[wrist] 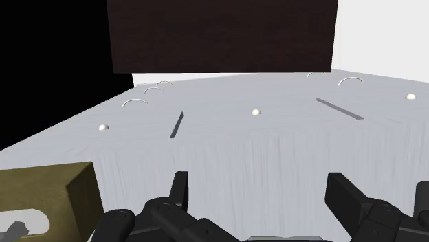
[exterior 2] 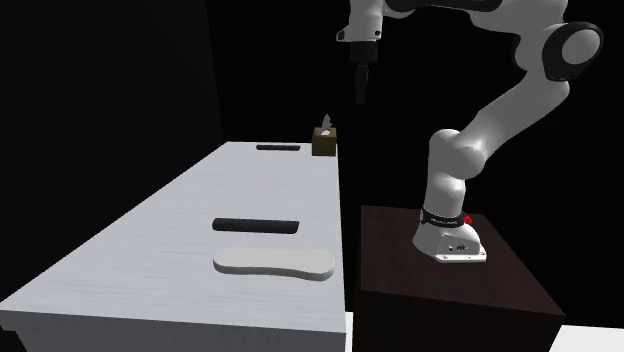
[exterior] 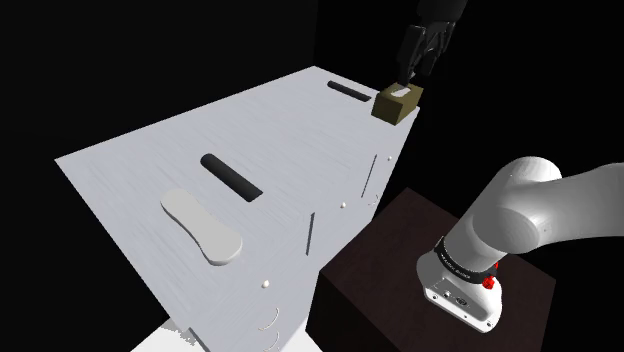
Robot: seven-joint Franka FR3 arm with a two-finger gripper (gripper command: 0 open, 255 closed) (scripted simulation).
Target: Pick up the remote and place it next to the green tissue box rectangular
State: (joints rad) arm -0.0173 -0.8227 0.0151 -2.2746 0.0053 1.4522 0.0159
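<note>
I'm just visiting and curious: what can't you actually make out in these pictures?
Wrist view: olive tissue box cut off by the picture's edge, partly behind the gripper.
Shoulder view: far black remote too small to show buttons.
Shoulder view: white oblong thing drawn plain, kind unclear.

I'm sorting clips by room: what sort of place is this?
Likely a living room or bedroom, though black areas surround it. A pale cabinet with knobs on its front carries a tissue box, a black remote and a second remote.
</note>
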